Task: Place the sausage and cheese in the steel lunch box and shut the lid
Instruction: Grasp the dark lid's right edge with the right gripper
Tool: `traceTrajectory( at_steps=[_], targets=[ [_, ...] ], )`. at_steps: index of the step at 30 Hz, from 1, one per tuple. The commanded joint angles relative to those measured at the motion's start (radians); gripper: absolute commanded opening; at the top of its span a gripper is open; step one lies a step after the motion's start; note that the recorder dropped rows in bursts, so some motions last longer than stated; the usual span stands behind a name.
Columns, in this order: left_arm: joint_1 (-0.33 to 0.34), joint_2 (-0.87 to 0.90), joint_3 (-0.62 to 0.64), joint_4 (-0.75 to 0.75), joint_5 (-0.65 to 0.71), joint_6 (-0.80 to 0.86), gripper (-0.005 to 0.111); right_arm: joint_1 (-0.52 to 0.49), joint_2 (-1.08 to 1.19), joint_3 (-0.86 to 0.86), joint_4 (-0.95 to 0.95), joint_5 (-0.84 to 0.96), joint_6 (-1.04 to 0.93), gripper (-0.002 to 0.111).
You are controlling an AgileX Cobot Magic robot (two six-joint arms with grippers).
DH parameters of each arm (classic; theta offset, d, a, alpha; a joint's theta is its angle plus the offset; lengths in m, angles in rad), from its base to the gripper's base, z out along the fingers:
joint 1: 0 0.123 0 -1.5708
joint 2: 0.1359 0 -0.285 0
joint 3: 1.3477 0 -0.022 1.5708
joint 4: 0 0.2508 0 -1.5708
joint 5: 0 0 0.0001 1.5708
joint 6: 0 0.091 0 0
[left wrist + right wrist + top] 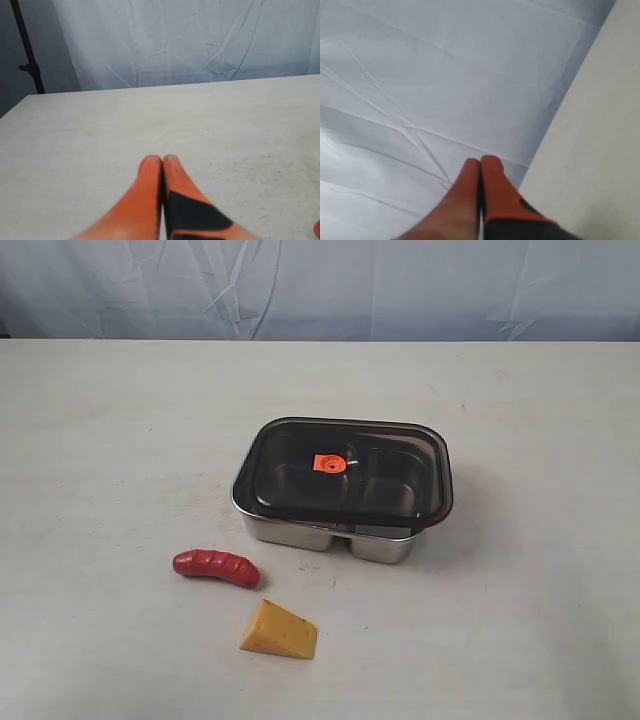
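In the exterior view the steel lunch box point(385, 543) stands mid-table with the dark translucent lid point(345, 472) resting on top of it, its orange valve tab point(330, 464) in the centre. The red sausage point(216, 566) lies on the table in front of the box to the left. The yellow cheese point(279, 631) wedge lies just right of and nearer than the sausage. Neither arm shows in the exterior view. My left gripper point(162, 159) is shut over bare table. My right gripper point(480, 161) is shut, pointing toward the backdrop.
The pale table point(110, 440) stretches wide around the box. A wrinkled blue-white cloth backdrop point(320, 285) hangs behind the far edge. A dark stand pole point(27, 47) shows beside the backdrop in the left wrist view. A red sliver point(317, 229) sits at that view's edge.
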Motion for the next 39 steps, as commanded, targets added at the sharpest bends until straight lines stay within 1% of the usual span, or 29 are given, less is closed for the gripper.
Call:
traceTrajectory(
  at_steps=[1, 5, 8, 11, 14, 15, 16, 17, 18, 19, 20, 21, 22, 24, 25, 26, 27, 30, 34, 39],
  targets=[
    [0.003, -0.005, 0.004, 0.001, -0.012, 0.0, 0.0, 0.002, -0.005, 0.002, 0.117, 0.043, -0.008, -0.001],
    [0.003, -0.005, 0.004, 0.001, -0.012, 0.0, 0.0, 0.002, 0.031, -0.072, 0.113, 0.122, -0.114, -0.001],
    [0.003, -0.005, 0.004, 0.001, -0.012, 0.0, 0.0, 0.002, 0.165, -0.155, 0.11, 0.17, -0.229, -0.001],
    [0.003, -0.005, 0.004, 0.001, -0.012, 0.0, 0.0, 0.002, 0.375, -0.262, 0.11, 0.235, -0.373, -0.001],
    [0.003, -0.005, 0.004, 0.001, -0.012, 0.0, 0.0, 0.002, 0.641, -0.388, 0.119, 0.347, -0.526, -0.001],
    [0.003, -0.005, 0.004, 0.001, -0.012, 0.0, 0.0, 0.002, 0.821, -0.462, 0.155, 0.416, -0.641, -0.001],
    [0.003, -0.005, 0.004, 0.001, -0.012, 0.0, 0.0, 0.002, 0.907, -0.499, 0.188, 0.457, -0.703, -0.001],
    [0.003, -0.005, 0.004, 0.001, -0.012, 0.0, 0.0, 0.002, 1.062, -0.559, 0.259, 0.543, -0.799, 0.003],
    [0.003, -0.005, 0.004, 0.001, -0.012, 0.0, 0.0, 0.002, 1.145, -0.586, 0.302, 0.598, -0.846, 0.008],
    [0.003, -0.005, 0.004, 0.001, -0.012, 0.0, 0.0, 0.002, 1.286, -0.62, 0.369, 0.717, -0.927, 0.022],
    [0.003, -0.005, 0.004, 0.001, -0.012, 0.0, 0.0, 0.002, 1.361, -0.632, 0.4, 0.767, -0.965, 0.03],
    [0.003, -0.005, 0.004, 0.001, -0.012, 0.0, 0.0, 0.002, 1.495, -0.634, 0.459, 0.84, -1.043, 0.044],
    [0.003, -0.005, 0.004, 0.001, -0.012, 0.0, 0.0, 0.002, 1.589, -0.632, 0.499, 0.861, -1.107, 0.049],
    [0.003, -0.005, 0.004, 0.001, -0.012, 0.0, 0.0, 0.002, 1.729, -0.632, 0.616, 0.881, -1.206, 0.049],
    [0.003, -0.005, 0.004, 0.001, -0.012, 0.0, 0.0, 0.002, 1.772, -0.632, 0.674, 0.889, -1.267, 0.049],
    [0.003, -0.005, 0.004, 0.001, -0.012, 0.0, 0.0, 0.002, 1.822, -0.634, 0.682, 0.911, -1.328, 0.049],
    [0.003, -0.005, 0.004, 0.001, -0.012, 0.0, 0.0, 0.002, 1.853, -0.653, 0.682, 0.919, -1.338, 0.049],
    [0.003, -0.005, 0.004, 0.001, -0.012, 0.0, 0.0, 0.002, 1.941, -0.715, 0.682, 0.962, -1.34, 0.049],
    [0.003, -0.005, 0.004, 0.001, -0.012, 0.0, 0.0, 0.002, 1.986, -0.775, 0.682, 0.966, -1.342, 0.049],
    [0.003, -0.005, 0.004, 0.001, -0.012, 0.0, 0.0, 0.045, 2.017, -0.845, 0.682, 0.964, -1.342, 0.049]
  ],
)
